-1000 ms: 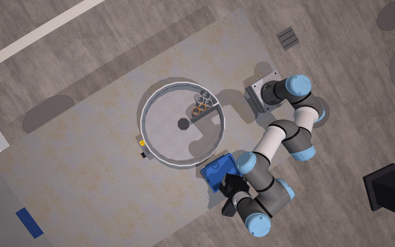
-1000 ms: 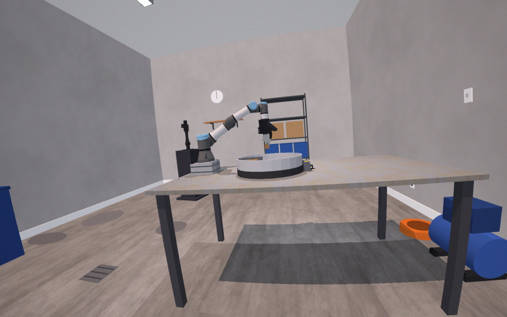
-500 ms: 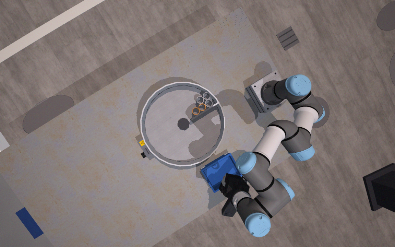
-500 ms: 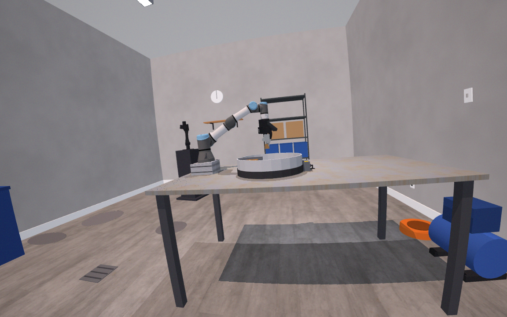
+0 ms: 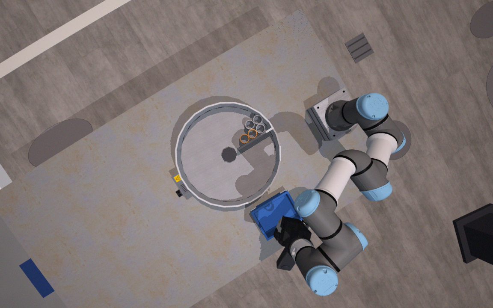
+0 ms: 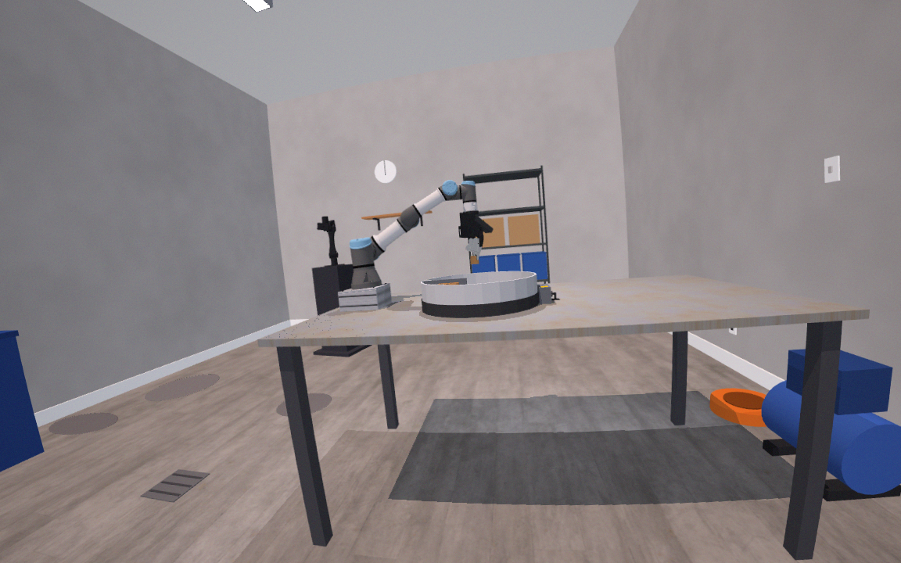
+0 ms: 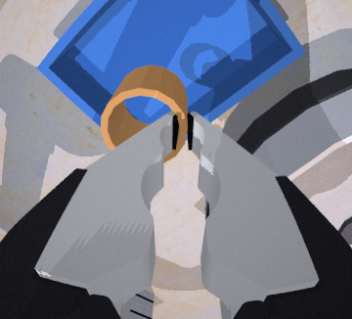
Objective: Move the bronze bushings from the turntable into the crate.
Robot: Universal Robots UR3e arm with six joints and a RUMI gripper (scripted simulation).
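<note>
Bronze bushing (image 7: 142,101) pinched by its wall between the nearly closed jaws, held above the blue crate (image 7: 161,21) on the desk (image 5: 126,214), right of the turntable (image 5: 187,126), where two bronze and three steel bushings remain.

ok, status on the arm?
Gripper shut on a bronze bushing, pinching its wall. High over the crate. Two bronze, three steel on the turntable. Nothing in the way.
</note>
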